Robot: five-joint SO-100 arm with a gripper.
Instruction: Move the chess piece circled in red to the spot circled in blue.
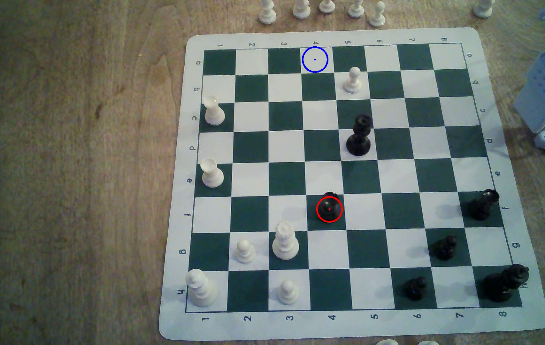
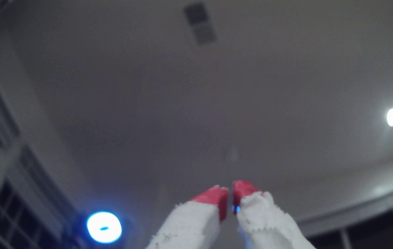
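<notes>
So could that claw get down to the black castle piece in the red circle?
Probably yes. The black rook stands alone on its square, neighbouring squares bare except for a white rook diagonally next to it. But the claw is closed, pointing at the ceiling, so it must swing down and open first.

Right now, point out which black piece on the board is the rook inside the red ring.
The black rook on the green row-f, column-4 square: notched top, red ring around it. The other black pieces carry no ring.

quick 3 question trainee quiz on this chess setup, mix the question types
1. True or false: the black rook stands on a white square.
2. Which column holds the blue-ringed square? A) 2 B) 4 C) 7
3. In the wrist view, how do the gripper fingertips stand?

Key: 1. False, it stands on dark green. 2. B. 3. The red tips nearly meet, with nothing between them, pointing at a ceiling.
</notes>
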